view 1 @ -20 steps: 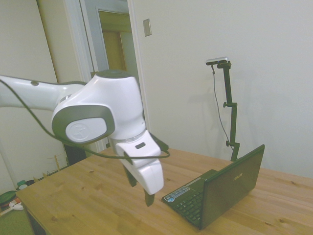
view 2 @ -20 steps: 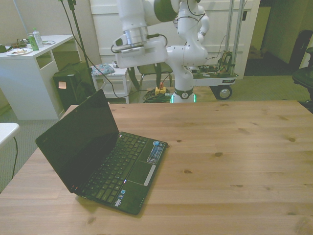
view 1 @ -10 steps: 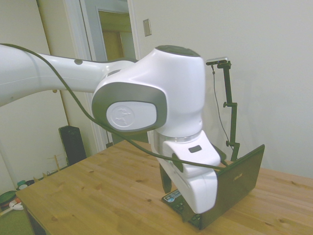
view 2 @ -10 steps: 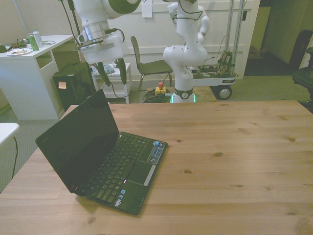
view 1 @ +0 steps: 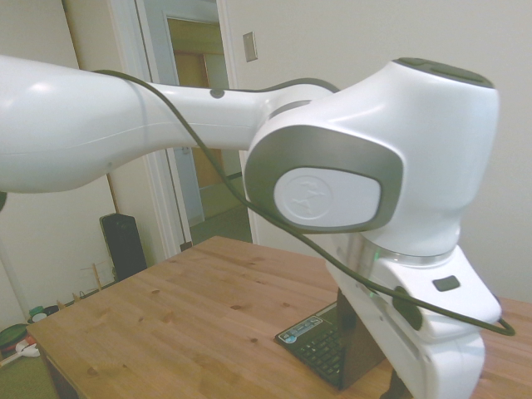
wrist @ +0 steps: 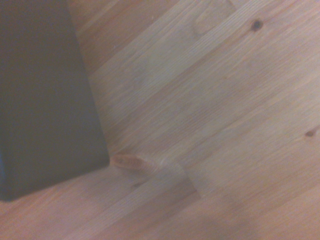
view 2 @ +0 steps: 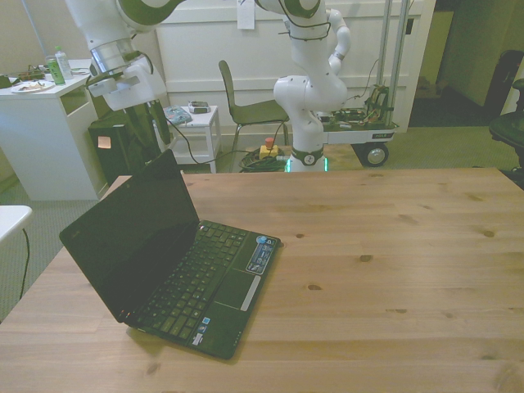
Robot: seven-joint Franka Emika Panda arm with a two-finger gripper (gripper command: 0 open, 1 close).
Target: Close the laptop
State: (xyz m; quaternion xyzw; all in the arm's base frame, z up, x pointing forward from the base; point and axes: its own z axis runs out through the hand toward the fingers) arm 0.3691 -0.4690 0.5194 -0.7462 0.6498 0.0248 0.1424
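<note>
Laptop (view 2: 168, 262) sits open near the table's (view 2: 393, 246) edge at the front view's left, lid up and tilted back, keyboard facing the open tabletop. Gripper (view 2: 155, 129) hangs behind the lid's top edge, apart from it, nothing between the fingers; can't tell how wide they stand, in the front view they blend into the dark behind, and the arm hides them in the side view. Looks like the approach step: lid not yet contacted. Next move calls for getting onto the lid's back near the top edge and pushing it forward and down over the keyboard. Room: the lid's swing path is clear, bare wood beyond the palm rest. Risk: the base sliding instead of hinging.
</note>
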